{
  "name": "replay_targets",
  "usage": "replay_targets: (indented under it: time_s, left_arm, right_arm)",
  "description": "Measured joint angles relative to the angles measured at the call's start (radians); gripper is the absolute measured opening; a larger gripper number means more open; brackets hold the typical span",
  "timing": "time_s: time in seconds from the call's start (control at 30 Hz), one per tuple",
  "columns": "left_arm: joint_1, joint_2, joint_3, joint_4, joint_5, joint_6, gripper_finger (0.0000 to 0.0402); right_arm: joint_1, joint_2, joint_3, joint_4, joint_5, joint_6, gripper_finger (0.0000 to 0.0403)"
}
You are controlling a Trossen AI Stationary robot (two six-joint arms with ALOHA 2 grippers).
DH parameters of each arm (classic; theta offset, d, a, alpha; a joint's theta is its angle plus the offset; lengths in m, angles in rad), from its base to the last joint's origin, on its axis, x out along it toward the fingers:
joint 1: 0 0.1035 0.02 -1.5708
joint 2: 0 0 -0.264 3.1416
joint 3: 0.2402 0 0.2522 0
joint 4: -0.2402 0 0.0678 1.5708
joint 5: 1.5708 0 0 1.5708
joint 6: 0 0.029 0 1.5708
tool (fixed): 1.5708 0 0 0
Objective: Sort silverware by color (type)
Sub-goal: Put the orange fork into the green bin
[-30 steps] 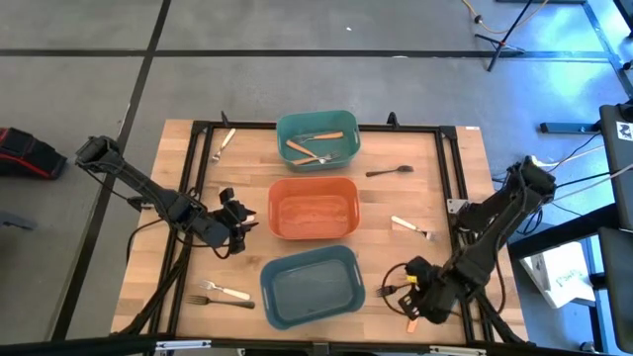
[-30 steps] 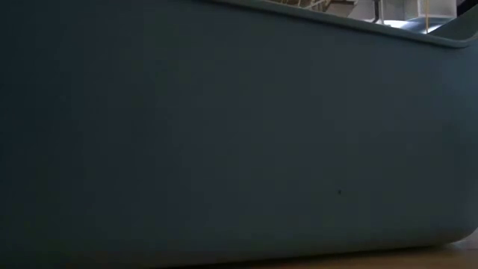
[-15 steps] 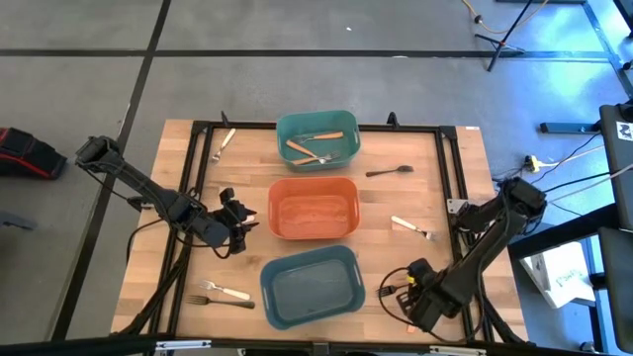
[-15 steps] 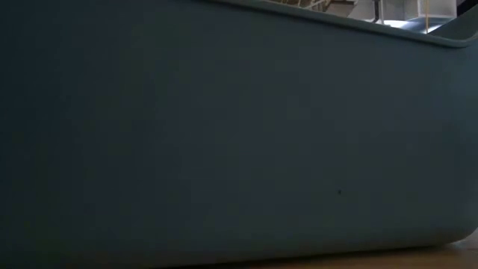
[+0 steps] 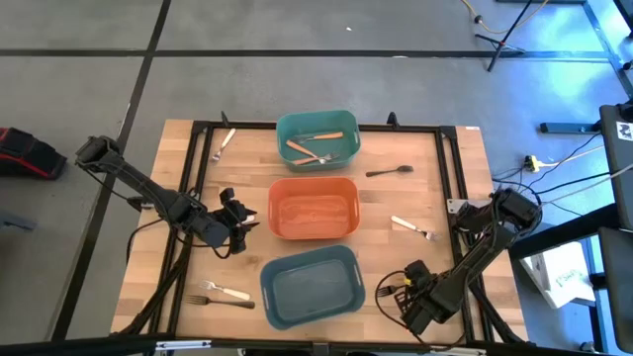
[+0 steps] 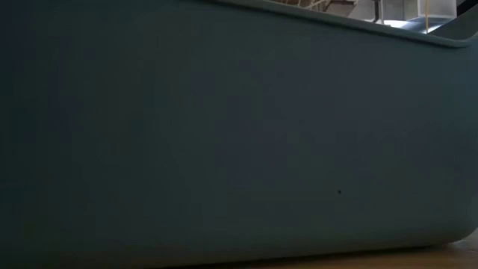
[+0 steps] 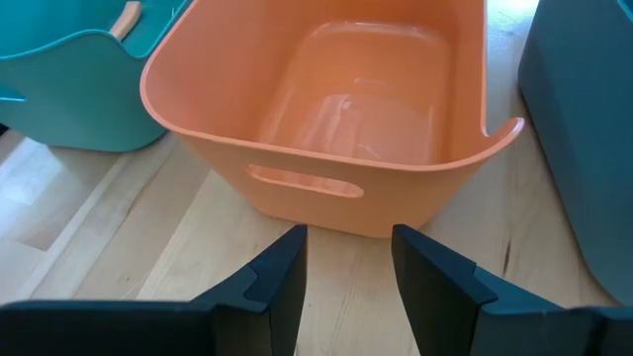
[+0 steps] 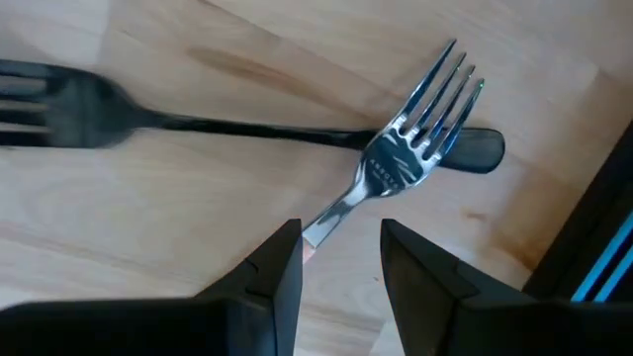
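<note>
My right gripper (image 5: 407,302) is open and low over the table's near right corner. In the right wrist view its fingers (image 8: 341,237) stand on either side of the neck of a silver fork (image 8: 410,138) without touching it. The fork's handle runs back under the gripper and is hidden. This fork's tines lie across the handle of a dark grey fork (image 8: 227,127) that rests flat on the wood. My left gripper (image 5: 240,220) is open and waits left of the orange bin (image 5: 314,208), seen close in the left wrist view (image 7: 348,247).
The teal bin (image 5: 316,138) holds brown-handled forks. The orange bin and the blue-grey bin (image 5: 312,287) show nothing inside. Loose forks (image 5: 410,227) lie at the far left (image 5: 223,141), right of the teal bin (image 5: 389,171), right of the orange bin and near left (image 5: 223,295). The blue-grey bin wall (image 6: 224,134) fills the low view.
My right arm has folded lower, and its gripper has shifted slightly away from the table's near edge. It now covers the light fork handle that showed beside it a second ago. The forks have stayed in place.
</note>
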Motion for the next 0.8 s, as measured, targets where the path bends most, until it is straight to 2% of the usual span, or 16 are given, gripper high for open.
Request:
replay_targets:
  time_s: [0.33, 0.57, 0.67, 0.8]
  left_arm:
    - [0.0, 0.0, 0.0, 0.0, 0.0, 0.0, 0.0144]
    - [0.0, 0.0, 0.0, 0.001, -0.001, 0.0, 0.0144]
    - [0.0, 0.0, 0.0, 0.001, -0.003, 0.001, 0.0144]
    - [0.0, 0.0, 0.0, 0.001, -0.003, 0.001, 0.0144]
  right_arm:
    - [0.0, 0.068, 0.001, 0.008, -0.013, -0.001, 0.0124]
    - [-0.001, 0.094, 0.004, 0.004, -0.018, -0.077, 0.0122]
    - [0.0, 0.095, 0.003, 0.005, -0.016, -0.079, 0.0105]
    - [0.003, 0.095, 0.003, 0.011, 0.009, -0.075, 0.006]
